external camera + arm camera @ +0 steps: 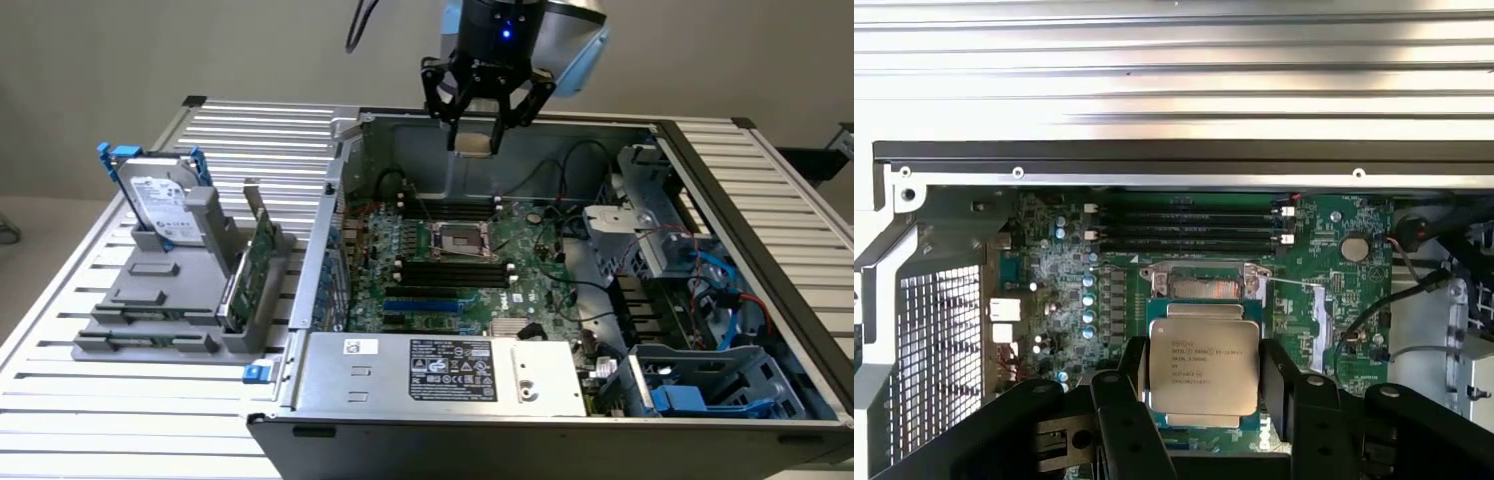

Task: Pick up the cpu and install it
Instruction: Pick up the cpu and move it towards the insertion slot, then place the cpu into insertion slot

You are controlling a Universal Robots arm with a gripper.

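The gripper hung above the open computer case, over the rear part of the motherboard in the exterior view. Its fingers were closed on the cpu, one finger against each of two opposite edges, with the chip held flat and its silvery, printed top facing the wrist camera. In the exterior view the cpu showed as a small pale tan piece between the fingertips, clear of the board and level with the upper rim of the case. The cpu socket lay on the motherboard below the gripper, with its metal frame open and its contact field bare; in the wrist view the socket sat just beyond the far edge of the held chip. Black memory slots ran beside the socket, and a round coin cell sat on the board off to one side. The power supply with its printed label occupied the near end of the case. On the slatted table to the exterior view's left, well apart from the gripper, a grey rack carried the hard drive with blue handles and the green circuit card, both upright.
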